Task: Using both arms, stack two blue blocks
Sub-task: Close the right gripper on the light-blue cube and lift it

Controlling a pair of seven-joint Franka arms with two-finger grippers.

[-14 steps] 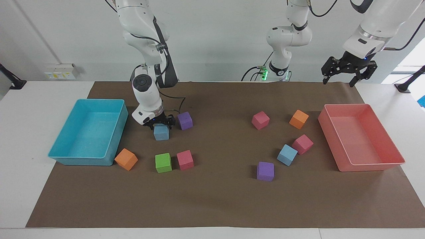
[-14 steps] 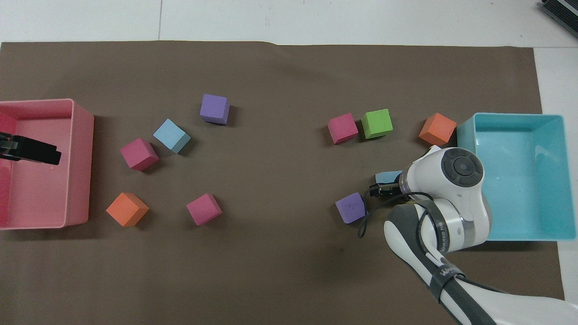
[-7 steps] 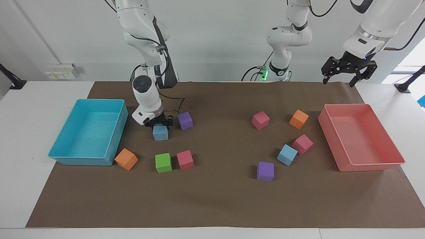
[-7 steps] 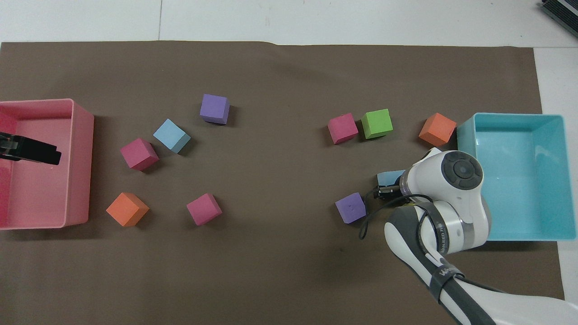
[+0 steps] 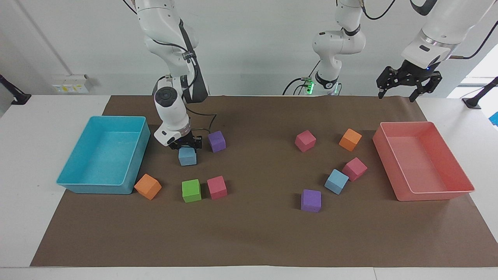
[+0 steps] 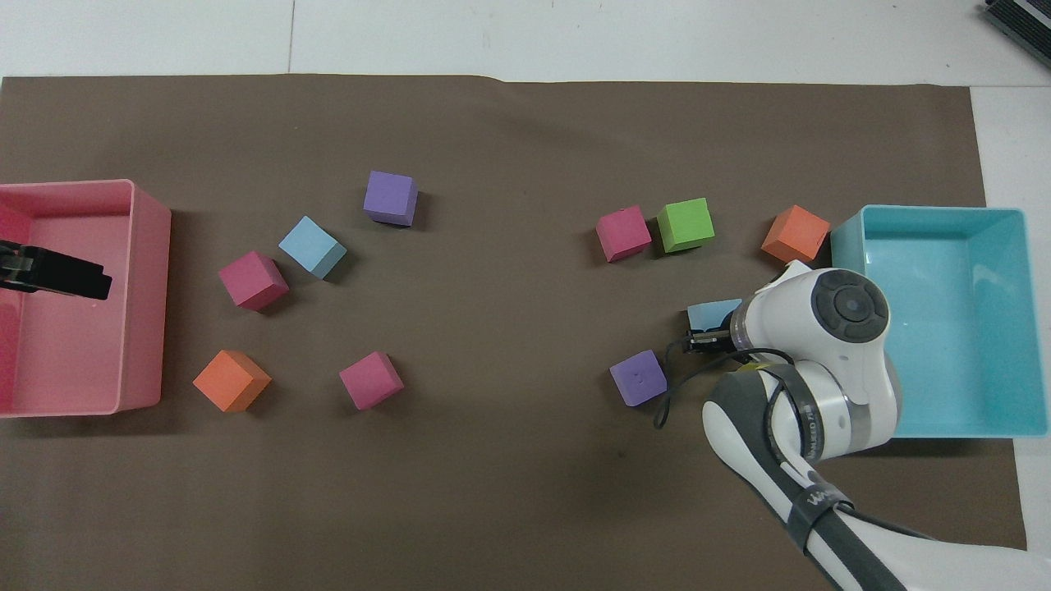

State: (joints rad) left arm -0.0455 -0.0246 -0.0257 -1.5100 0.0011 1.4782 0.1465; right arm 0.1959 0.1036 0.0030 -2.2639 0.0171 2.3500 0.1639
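Held blue block point(image 5: 187, 156): sky-blue matte cube, clamped by the right gripper point(image 5: 186, 146), beside the purple cube point(image 5: 216, 141).
Second blue block point(image 5: 336, 181): on the mat.
Left gripper point(image 5: 407, 86): fingers apart, over the pink tray point(image 5: 442, 191).

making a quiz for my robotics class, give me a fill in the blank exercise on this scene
1. The right hand is down on a ____ block beside the purple block.
2. The left hand waits in the air near the ____ tray.
3. The green block sits beside a ____ block.
4. The other blue block sits near a pink block at the ____ arm's end of the table.

Missing words: blue; pink; pink; left
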